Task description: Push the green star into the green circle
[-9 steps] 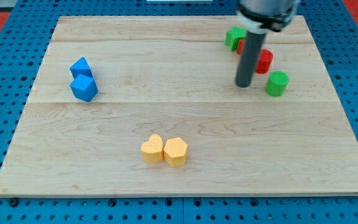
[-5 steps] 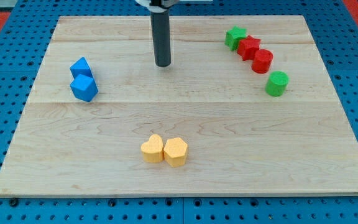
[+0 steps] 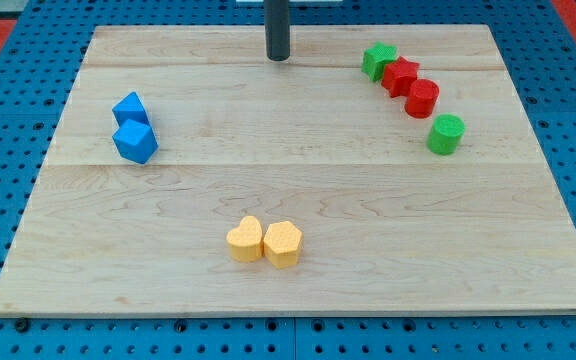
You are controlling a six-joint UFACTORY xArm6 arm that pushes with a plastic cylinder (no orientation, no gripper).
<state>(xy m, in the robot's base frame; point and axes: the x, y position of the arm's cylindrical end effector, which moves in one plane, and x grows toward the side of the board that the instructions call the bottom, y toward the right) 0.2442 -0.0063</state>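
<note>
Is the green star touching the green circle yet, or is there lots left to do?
Not yet. Nothing looks done: the green star sits at the view's top right, apart from the green circle, with the red star and red circle lined up between them. My tip is near the top edge, left of the star, touching no block. The whole push is left.
</note>
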